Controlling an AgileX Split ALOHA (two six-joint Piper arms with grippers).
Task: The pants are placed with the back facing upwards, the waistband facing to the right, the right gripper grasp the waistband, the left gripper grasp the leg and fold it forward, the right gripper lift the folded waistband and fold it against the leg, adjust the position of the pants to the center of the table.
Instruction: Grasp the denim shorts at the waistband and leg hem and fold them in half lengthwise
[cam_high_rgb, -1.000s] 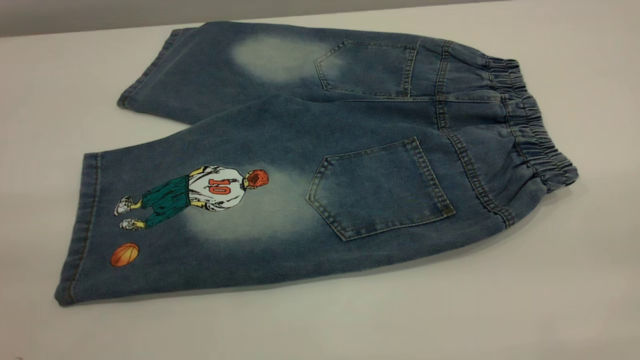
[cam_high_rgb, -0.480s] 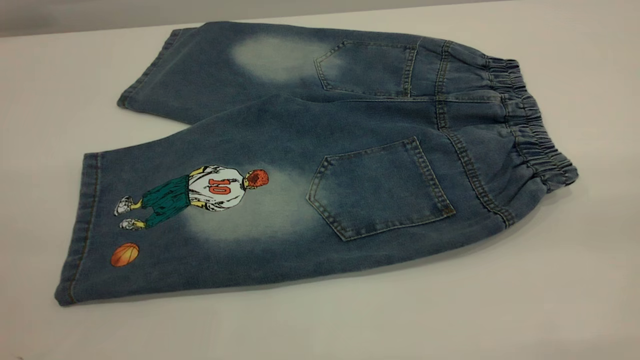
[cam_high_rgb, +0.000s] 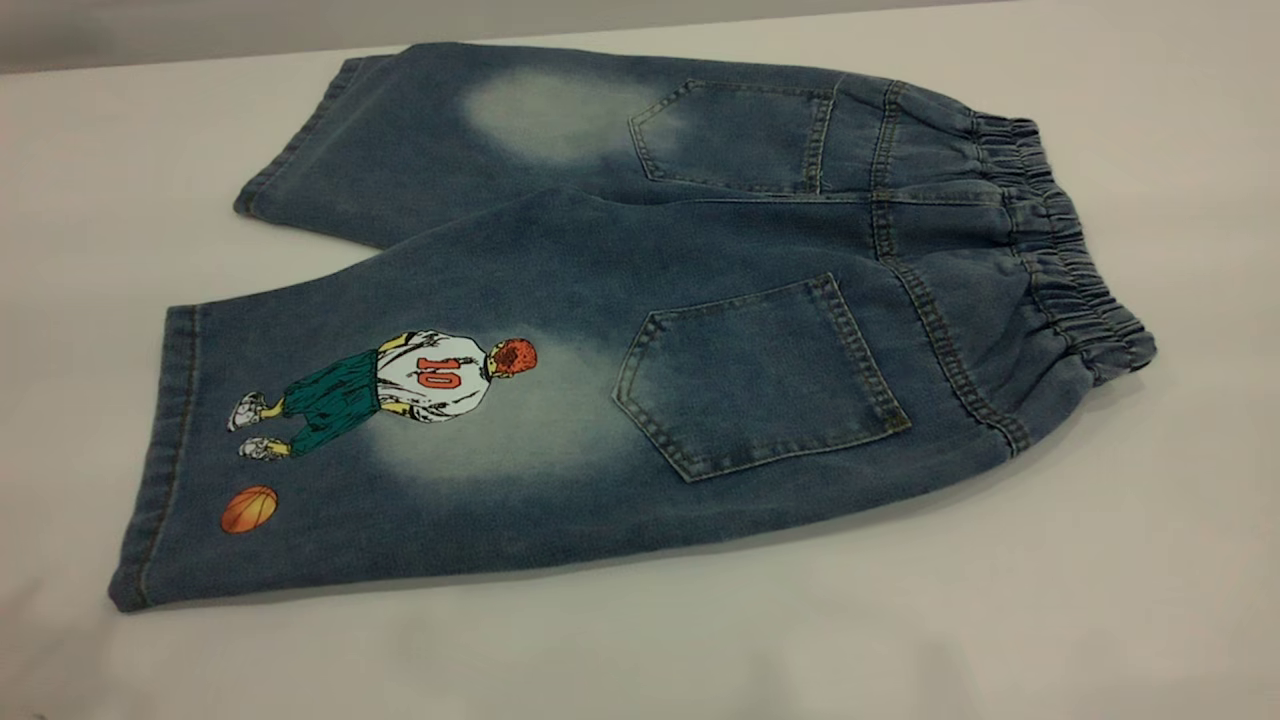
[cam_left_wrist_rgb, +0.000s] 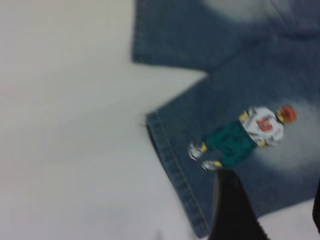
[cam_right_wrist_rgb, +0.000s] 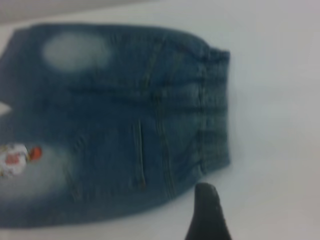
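Observation:
The pants (cam_high_rgb: 640, 300) lie flat on the table (cam_high_rgb: 1100, 600), back up, both patch pockets showing. The gathered waistband (cam_high_rgb: 1060, 250) is at the right end. The leg (cam_high_rgb: 480, 480) with the number 10 player print (cam_high_rgb: 400, 385) and orange basketball (cam_high_rgb: 249, 509) is the near one, pointing left. Neither gripper appears in the exterior view. In the left wrist view my left gripper (cam_left_wrist_rgb: 272, 215) hovers open over the printed leg (cam_left_wrist_rgb: 280, 170), near its hem. In the right wrist view only a black part of my right gripper (cam_right_wrist_rgb: 207, 215) shows, over bare table just off the waistband (cam_right_wrist_rgb: 215, 110).
The plain leg (cam_high_rgb: 450, 130) with a faded patch lies farther back, its hem close to the table's far edge (cam_high_rgb: 200, 60). Bare tabletop runs in front of the pants and to the right of the waistband.
The pants have not moved. Faint shadows have come onto the table in front of them.

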